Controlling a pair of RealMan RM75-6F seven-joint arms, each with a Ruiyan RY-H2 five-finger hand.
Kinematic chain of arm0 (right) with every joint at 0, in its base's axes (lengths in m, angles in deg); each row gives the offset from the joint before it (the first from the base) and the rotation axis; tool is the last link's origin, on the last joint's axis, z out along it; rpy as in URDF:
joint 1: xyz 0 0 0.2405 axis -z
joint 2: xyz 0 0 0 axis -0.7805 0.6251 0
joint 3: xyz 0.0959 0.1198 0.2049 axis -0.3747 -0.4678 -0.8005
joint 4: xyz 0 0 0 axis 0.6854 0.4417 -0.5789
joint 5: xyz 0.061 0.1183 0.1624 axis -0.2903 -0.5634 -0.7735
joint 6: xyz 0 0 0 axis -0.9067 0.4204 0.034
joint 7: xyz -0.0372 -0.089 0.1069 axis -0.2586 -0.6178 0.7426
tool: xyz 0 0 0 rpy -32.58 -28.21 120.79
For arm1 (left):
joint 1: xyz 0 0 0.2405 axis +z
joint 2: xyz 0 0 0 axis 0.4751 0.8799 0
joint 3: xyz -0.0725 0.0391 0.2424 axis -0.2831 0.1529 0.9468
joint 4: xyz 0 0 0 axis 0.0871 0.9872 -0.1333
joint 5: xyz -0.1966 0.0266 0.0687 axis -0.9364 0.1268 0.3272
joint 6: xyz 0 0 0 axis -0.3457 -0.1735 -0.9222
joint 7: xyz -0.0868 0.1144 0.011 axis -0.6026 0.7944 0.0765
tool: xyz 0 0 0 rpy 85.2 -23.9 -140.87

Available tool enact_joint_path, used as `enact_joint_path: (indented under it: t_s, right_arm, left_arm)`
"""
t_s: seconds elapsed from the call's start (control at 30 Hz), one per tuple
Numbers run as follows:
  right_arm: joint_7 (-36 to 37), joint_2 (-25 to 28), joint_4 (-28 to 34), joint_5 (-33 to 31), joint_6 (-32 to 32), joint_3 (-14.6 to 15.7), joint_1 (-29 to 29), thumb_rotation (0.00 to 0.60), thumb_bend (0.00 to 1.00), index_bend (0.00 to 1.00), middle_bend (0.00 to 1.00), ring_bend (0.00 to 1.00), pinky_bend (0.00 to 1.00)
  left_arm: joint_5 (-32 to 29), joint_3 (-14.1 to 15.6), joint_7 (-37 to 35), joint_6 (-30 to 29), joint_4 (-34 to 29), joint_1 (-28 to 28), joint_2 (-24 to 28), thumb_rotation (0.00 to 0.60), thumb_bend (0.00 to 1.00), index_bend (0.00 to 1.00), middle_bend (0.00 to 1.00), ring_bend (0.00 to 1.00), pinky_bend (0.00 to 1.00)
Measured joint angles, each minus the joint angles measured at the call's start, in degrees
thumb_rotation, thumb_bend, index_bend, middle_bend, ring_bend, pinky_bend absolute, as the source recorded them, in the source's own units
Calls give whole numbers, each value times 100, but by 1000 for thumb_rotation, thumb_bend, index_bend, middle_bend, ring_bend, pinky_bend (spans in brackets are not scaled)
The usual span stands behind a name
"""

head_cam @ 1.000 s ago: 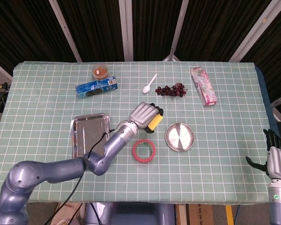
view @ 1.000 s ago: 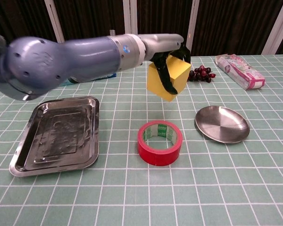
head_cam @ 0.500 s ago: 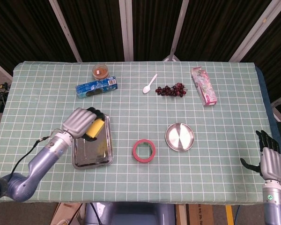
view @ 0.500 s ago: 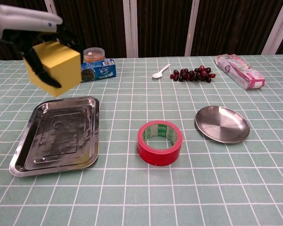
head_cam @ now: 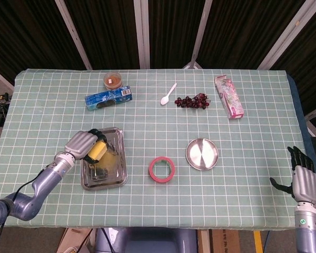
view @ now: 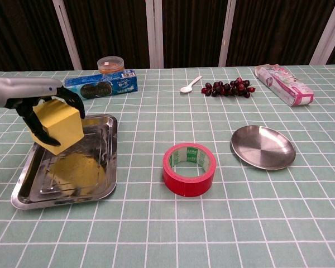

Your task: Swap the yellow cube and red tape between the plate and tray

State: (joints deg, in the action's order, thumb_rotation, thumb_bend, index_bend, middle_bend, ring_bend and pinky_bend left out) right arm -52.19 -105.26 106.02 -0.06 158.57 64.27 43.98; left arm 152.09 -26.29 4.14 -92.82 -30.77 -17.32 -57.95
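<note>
The desk (head_cam: 253, 221), covered in a green checked cloth, carries everything. The left arm (head_cam: 31, 192) reaches in low from the near left corner, its forearm angled up toward the tray (view: 22, 190). The left hand (head_cam: 80, 144) hangs over the tray's far left part with its dark fingers (view: 36, 129) clenched around the yellow cube (view: 58, 125), which is tilted and sits just above the tray floor; its yellow reflection shows in the metal beneath. Whether a corner of the cube touches the tray cannot be told.

The right hand (head_cam: 304, 182) is at the desk's near right edge, well apart from the objects, its fingers released and spread upward with nothing in them.

The tray is a rectangular steel pan on the left half of the desk. The round metal plate (view: 262, 147) lies to the right of centre and holds nothing. The red tape (view: 188, 169) lies flat on the cloth between tray and plate, touching neither.

Along the far side are a blue packet (head_cam: 109, 97), a pink packet (head_cam: 229, 96), a small orange-lidded jar (head_cam: 112, 79), a bunch of dark grapes (head_cam: 193, 101) and a white spoon (head_cam: 168, 94).
</note>
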Motion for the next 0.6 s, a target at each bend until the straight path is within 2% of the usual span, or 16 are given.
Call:
enact_joint_path:
  t_s: [0.13,0.27,0.33,0.47,0.6]
  right_arm:
    - [20,7,-7,-22,-14,-8,5,600,225,85,1,43,0]
    - [11,5,0,-7,-3,-9,7,600,224,85,3,43,0]
    - [15,2,1,6,-6,-3,7,600,225,86,3,43,0]
    - [12,-10,-11,20,-13,0,2,600,224,87,3,43,0]
    - [-6,-3,4,60,4,12,5,600,225,88,3,43,0]
  left_arm:
    - [185,64,-272,172,385,46,-307,600,176,297,158,103,363]
    - [414,79,-476,244,474,58,-403,600,62,272,74,8,162]
    - [505,71,-531,244,421,58,-372,600,23,260,39,0,63]
    - [632,23,-649,174,102,71,-183,600,8,244,12,0,9]
    - [818,-57,-705,-84,-474,124,207,600,8,225,4,0,0]
